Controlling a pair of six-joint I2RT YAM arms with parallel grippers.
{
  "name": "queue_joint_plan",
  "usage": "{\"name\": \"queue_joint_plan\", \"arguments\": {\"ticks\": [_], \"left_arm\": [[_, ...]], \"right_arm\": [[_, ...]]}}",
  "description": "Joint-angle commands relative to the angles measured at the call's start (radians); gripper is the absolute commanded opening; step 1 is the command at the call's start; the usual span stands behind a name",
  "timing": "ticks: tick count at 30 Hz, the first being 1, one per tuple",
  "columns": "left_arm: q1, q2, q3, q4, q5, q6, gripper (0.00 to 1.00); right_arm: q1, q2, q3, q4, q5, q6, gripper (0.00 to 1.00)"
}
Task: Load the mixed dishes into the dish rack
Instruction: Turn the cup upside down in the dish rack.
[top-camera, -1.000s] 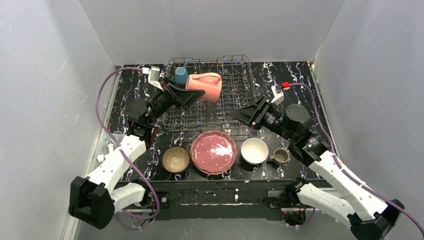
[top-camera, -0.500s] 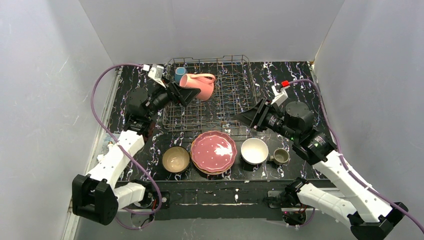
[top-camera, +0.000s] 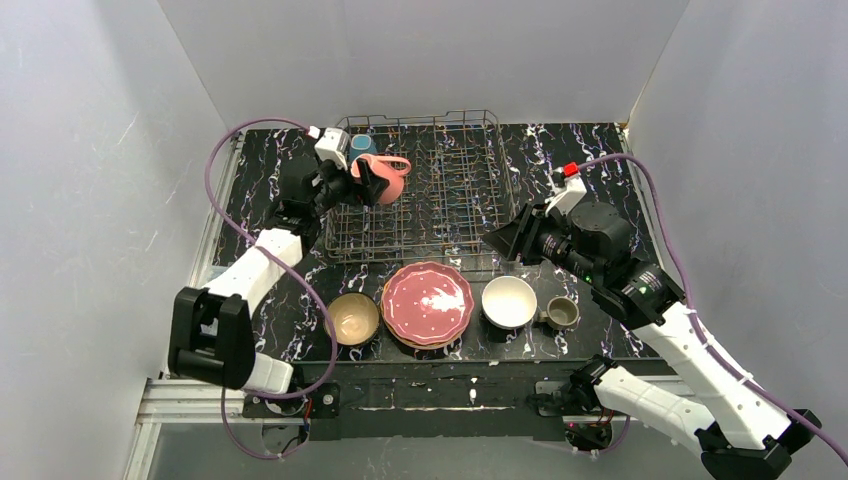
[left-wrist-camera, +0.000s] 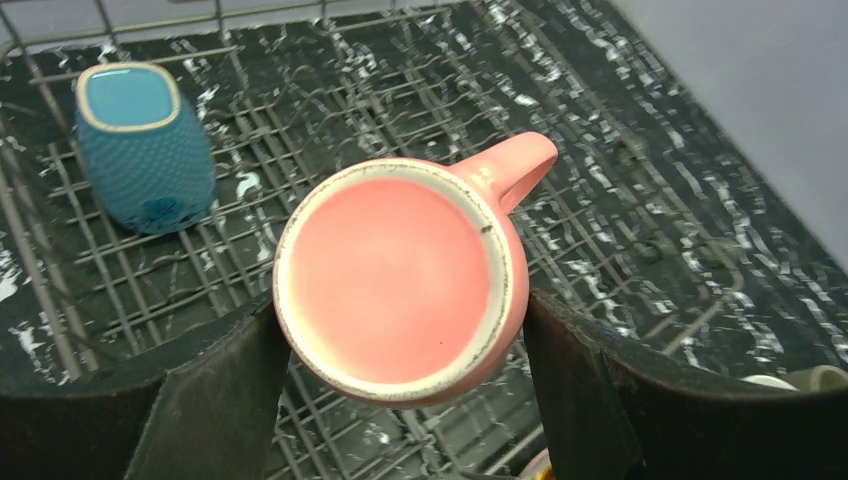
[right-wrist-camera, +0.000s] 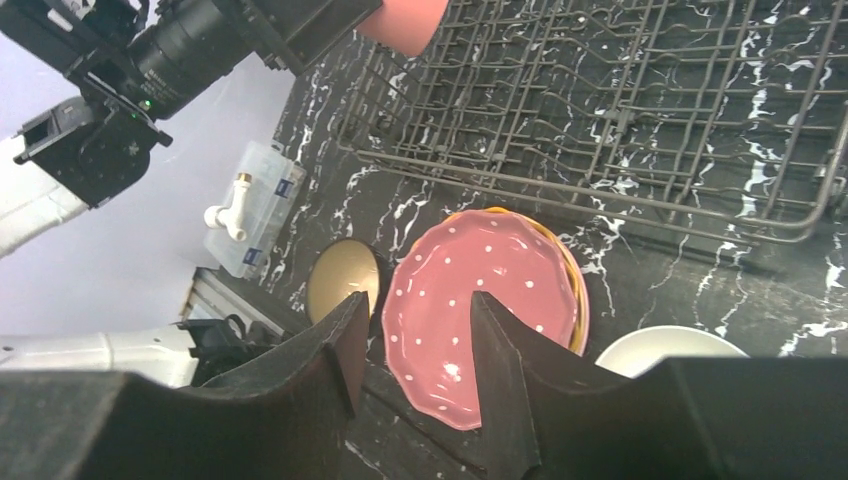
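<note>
Overhead view: two robot arms at a black marbled table. The dish rack (top-camera: 470, 116) sits at top centre, with one teal mug (left-wrist-camera: 143, 150) lying in its upper-left corner. The left gripper (top-camera: 360, 182) clamps a pink mug (left-wrist-camera: 390, 275) by its sides just above the rack, beside the teal mug. The right gripper (top-camera: 503, 238) hangs right of centre with its jaws apart and empty. Not yet loaded, along the bottom: tan bowl (top-camera: 352, 318), plate stack (top-camera: 427, 303), white bowl (top-camera: 509, 301), olive mug (top-camera: 562, 313). The task looks to be in its early part.
</note>
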Motion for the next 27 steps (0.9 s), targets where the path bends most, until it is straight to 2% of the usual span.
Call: {"name": "queue_joint_plan", "arguments": {"ticks": [1, 16, 27], "left_arm": [[0.011, 0.049, 0.09, 0.047, -0.07, 0.121, 0.0], [0.041, 0.301, 0.251, -0.045, -0.175, 0.282, 0.0], [0.05, 0.426, 0.334, -0.066, -0.245, 0.336, 0.0]], "right_arm": [[-0.002, -0.004, 0.044, -0.008, 0.05, -0.067, 0.51], [-0.002, -0.003, 0.015, 0.005, 0.085, -0.108, 0.51], [-0.004, 0.02, 0.01, 0.009, 0.102, -0.136, 0.52]]}}
